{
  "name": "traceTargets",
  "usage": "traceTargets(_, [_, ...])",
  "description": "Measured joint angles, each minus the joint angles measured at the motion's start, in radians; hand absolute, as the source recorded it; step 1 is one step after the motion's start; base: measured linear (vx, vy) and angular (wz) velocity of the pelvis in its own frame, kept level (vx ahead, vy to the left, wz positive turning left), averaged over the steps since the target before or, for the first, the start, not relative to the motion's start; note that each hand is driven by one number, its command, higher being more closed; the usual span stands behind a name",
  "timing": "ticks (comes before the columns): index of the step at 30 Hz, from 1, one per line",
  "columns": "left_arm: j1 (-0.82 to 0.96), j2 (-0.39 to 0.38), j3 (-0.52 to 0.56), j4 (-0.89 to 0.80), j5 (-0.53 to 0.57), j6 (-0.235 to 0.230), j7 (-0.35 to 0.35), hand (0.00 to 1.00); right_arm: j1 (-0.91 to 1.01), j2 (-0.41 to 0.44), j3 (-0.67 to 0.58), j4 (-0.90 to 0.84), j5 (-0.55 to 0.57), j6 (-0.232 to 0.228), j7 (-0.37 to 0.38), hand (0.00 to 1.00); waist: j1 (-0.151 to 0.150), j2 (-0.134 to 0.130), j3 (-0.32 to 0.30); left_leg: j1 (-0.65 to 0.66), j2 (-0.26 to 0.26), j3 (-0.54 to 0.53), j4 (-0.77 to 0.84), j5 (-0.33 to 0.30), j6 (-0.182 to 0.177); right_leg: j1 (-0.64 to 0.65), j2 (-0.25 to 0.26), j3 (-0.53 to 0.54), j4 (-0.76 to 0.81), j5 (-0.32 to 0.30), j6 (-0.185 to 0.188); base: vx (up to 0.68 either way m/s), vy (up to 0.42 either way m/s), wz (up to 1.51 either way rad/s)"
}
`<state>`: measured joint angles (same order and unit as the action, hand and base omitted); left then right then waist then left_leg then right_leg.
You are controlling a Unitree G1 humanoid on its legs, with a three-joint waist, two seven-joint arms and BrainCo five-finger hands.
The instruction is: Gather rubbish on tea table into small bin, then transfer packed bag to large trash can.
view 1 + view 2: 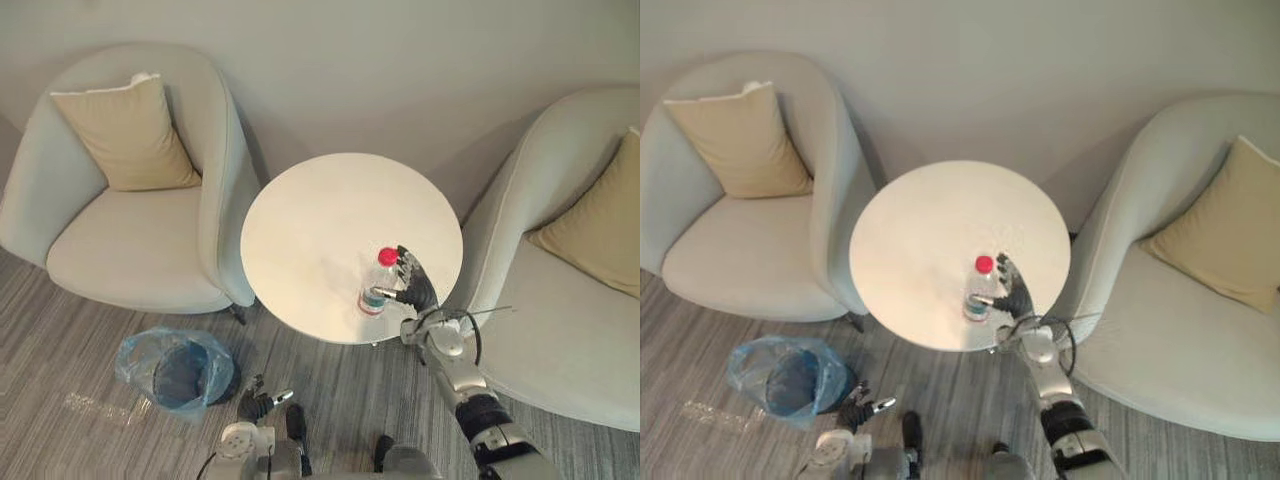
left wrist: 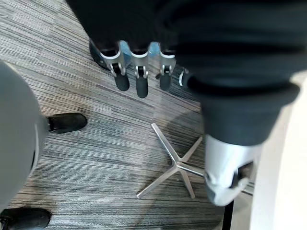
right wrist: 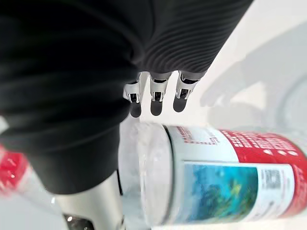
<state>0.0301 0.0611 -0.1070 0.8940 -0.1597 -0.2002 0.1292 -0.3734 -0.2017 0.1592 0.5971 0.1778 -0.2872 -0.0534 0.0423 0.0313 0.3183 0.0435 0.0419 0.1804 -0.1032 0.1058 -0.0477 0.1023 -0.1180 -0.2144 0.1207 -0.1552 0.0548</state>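
**Left eye and right eye views.** One head-mounted stereo pair, set high and facing steeply down. Both share the round tea table [image 1: 330,220] at frame centre, the left armchair [image 1: 130,250], the right armchair [image 1: 560,340], the bottle [image 1: 376,285], the lined bin [image 1: 180,372] at lower left and the striped carpet [image 1: 60,340]. The right eye view places all slightly further left.

**Left wrist view.** Looks along the left hand [image 2: 141,72], down onto carpet and a star-shaped metal base [image 2: 177,165].

**Right wrist view.** Looks along the right hand [image 3: 153,93], very near the bottle.
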Motion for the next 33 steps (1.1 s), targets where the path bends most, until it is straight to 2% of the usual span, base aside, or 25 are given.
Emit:
traceTargets(5, [-0.031,0.001,0.0,-0.023,-0.018,-0.007,0.003,0.0,-0.098,-0.013,0.003,0.02,0.002,0.005,-0.006,0.0,0.014,0.007,0.076,-0.044,-0.003,-0.015,0.042,-0.006,0.008,-0.024,-0.007,0.005,0.017,0.011,0.002,-0.02,0.028,0.1])
traceTargets(6, [-0.039,0.001,0.0,-0.033,-0.022,-0.007,0.003,0.0,-0.121,-0.018,0.003,0.027,0.001,0.009,-0.006,1.0,0.016,0.01,0.092,-0.061,-0.003,-0.022,0.057,-0.009,0.012,-0.038,-0.008,0.01,0.031,0.011,0.002,-0.06,0.051,0.21])
traceTargets(13, [-0.054,0.002,-0.001,-0.05,-0.04,-0.011,0.004,0.0,-0.161,-0.037,0.053,0.052,-0.01,0.032,0.005,1.0,0.026,0.026,0.131,-0.12,-0.003,-0.026,0.14,-0.037,0.017,-0.07,-0.019,0.031,0.058,0.008,0.007,-0.06,0.029,0.01])
traceTargets(18, [-0.059,0.001,-0.011,-0.052,-0.04,-0.01,0.003,0.0,-0.149,-0.039,0.054,0.053,-0.014,0.055,0.014,1.0,0.024,0.033,0.136,-0.139,-0.002,-0.028,0.162,-0.039,0.019,-0.084,-0.02,0.036,0.068,0.004,0.014,-0.08,0.017,-0.01])
traceTargets(23, [-0.058,0.001,-0.011,-0.057,-0.04,-0.006,0.003,0.0,-0.126,-0.045,0.052,0.044,-0.013,0.056,0.014,1.0,0.021,0.033,0.136,-0.148,0.001,-0.03,0.176,-0.039,0.02,-0.088,-0.02,0.038,0.07,0.005,0.018,-0.02,0.003,0.0])
traceTargets(33, [-0.057,-0.005,-0.011,-0.055,-0.036,0.017,-0.007,0.0,0.112,-0.042,0.05,-0.265,-0.022,0.062,0.047,1.0,0.016,0.033,0.123,-0.108,-0.001,-0.022,0.145,-0.032,0.018,-0.065,-0.02,0.05,0.062,0.007,0.02,0.0,-0.003,-0.02])
